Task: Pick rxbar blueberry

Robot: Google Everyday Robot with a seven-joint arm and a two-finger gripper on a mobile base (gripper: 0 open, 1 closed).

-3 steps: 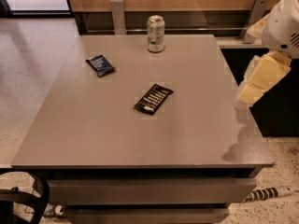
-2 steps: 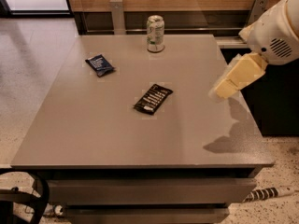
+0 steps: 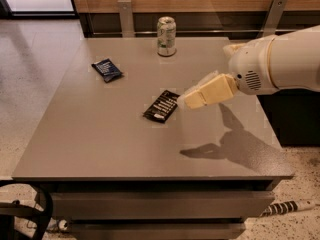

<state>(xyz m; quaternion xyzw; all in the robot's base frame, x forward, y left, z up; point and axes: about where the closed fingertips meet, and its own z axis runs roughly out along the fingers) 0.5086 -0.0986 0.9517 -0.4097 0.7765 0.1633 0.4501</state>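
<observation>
The rxbar blueberry (image 3: 107,69) is a small dark navy wrapper lying flat on the grey table (image 3: 100,139), at its far left. A longer black wrapper with white text (image 3: 161,106) lies near the table's middle. My gripper (image 3: 189,100) reaches in from the right on a white arm, above the table, with its cream-coloured tip just right of the black wrapper. It is well to the right of the rxbar blueberry and holds nothing that I can see.
A pale soda can (image 3: 166,36) stands upright at the table's far edge. A dark counter and wooden wall run behind the table. The arm's shadow (image 3: 225,146) falls on the table's right front part. Speckled floor lies to the left.
The arm has swung left from the table's right edge, over the tabletop, toward the black wrapper. The wrappers and the can have not moved.
</observation>
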